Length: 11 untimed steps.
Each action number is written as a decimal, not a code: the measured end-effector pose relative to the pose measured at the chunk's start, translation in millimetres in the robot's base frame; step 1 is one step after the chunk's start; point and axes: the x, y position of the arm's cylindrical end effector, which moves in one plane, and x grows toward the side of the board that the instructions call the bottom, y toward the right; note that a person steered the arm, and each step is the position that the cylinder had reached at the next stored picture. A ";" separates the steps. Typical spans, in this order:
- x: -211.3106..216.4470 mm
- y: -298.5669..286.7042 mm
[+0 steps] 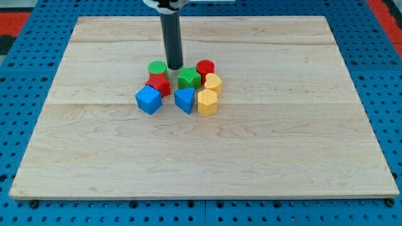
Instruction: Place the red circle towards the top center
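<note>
The red circle (pixel 205 67) sits at the cluster's upper right, touching the green star (pixel 188 78). My tip (pixel 174 68), a bare jawless rod, rests between green circle (pixel 157 68) and star, probably lining up a push.

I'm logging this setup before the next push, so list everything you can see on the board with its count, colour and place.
Wooden board: one, pale wood, fills most of the view, on a blue perforated base.
Red circle: one, red, right end of the cluster's top row.
Green circle: one, green, top left of the cluster.
Green star: one, green, beside the red circle, on its left.
Red star: one, red, below the green circle.
Blue cube: one, blue, bottom left.
Blue triangle: one, blue, bottom middle.
Yellow blocks: two, yellow, upper heart and lower hexagon, right side.
My tip: one, dark rod, between the green circle and the green star.
</note>
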 end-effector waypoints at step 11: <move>-1.4 -7.9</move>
